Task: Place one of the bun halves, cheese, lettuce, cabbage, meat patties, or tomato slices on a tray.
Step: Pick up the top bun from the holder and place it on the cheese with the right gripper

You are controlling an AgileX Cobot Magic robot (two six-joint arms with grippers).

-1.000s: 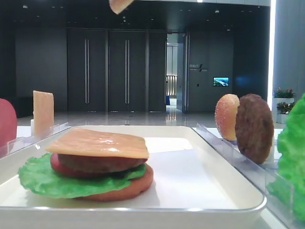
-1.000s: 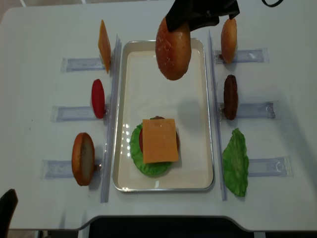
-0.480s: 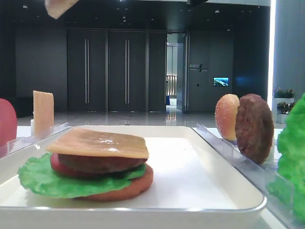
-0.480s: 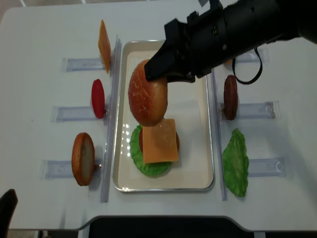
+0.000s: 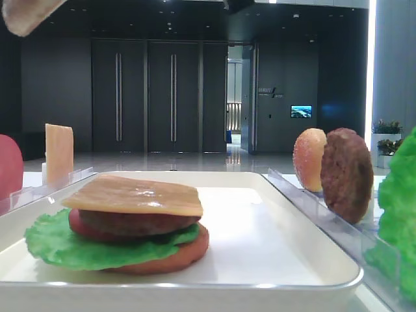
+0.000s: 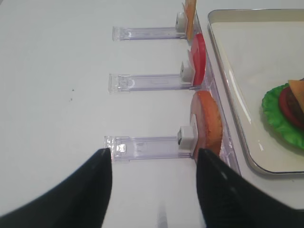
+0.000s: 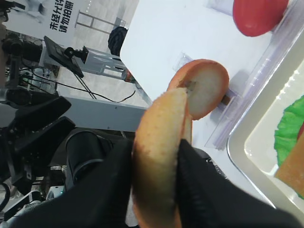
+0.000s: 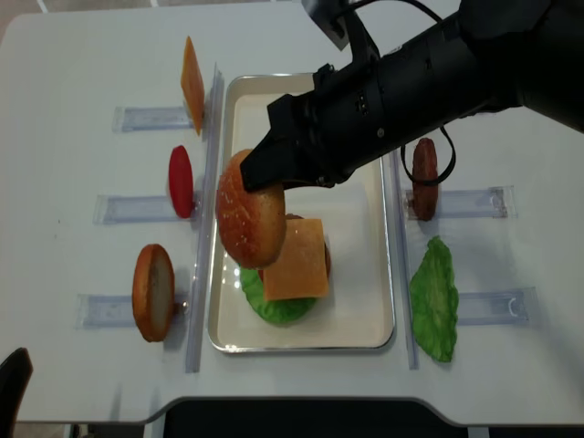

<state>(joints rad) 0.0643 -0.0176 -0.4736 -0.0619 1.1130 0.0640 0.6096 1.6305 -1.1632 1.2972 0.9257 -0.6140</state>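
Note:
My right gripper (image 8: 263,181) is shut on the domed, speckled bun top (image 8: 249,222), with its black fingers (image 7: 202,183) pinching the rim edge-on (image 7: 159,156). The bun hangs above the left side of the white tray (image 8: 358,306), tilted, partly over the stack. The stack is an orange cheese slice (image 8: 297,260) over a patty, a red slice, lettuce (image 8: 274,308) and a bun bottom (image 5: 175,257). In the low side view the held bun (image 5: 29,13) shows at the top left. My left gripper (image 6: 153,159) is open over bare table.
Clear racks flank the tray. The left ones hold a cheese slice (image 8: 192,73), a tomato slice (image 8: 181,181) and a reddish bun bottom (image 8: 153,292). The right ones hold a patty (image 8: 424,178), lettuce (image 8: 433,297) and another bun (image 5: 309,159).
The right arm has carried the bun top from over the tray's far end toward the front and left, to well above the stack's left edge. The left gripper has not moved.

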